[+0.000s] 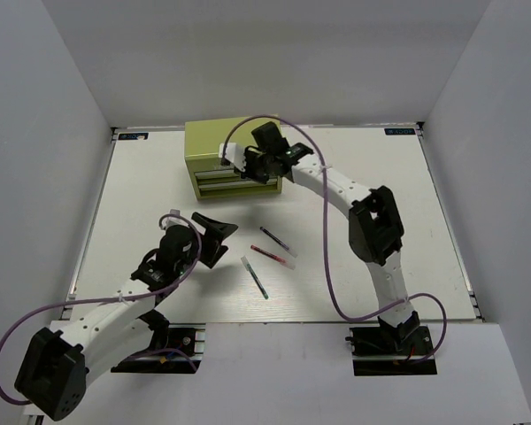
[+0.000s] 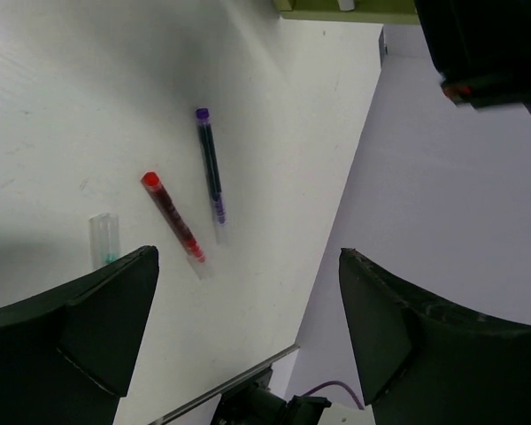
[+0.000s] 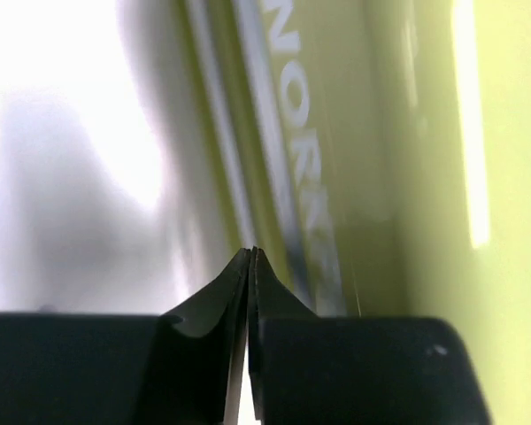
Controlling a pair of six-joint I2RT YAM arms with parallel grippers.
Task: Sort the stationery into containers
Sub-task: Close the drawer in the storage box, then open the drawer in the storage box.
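The olive-green tool chest stands at the back centre, its drawer fronts facing me. My right gripper is shut with nothing between its fingers, its tips right at the chest's front below the pale lettering. Three pens lie mid-table: dark, red and white-green. My left gripper is open and empty, just left of the pens. Its wrist view shows the dark pen, red pen and white-green pen ahead of its fingers. No highlighters are in view.
The white table is walled by grey panels on three sides. The right arm reaches across the right half toward the chest, trailing a purple cable. The table's near edge shows in the left wrist view.
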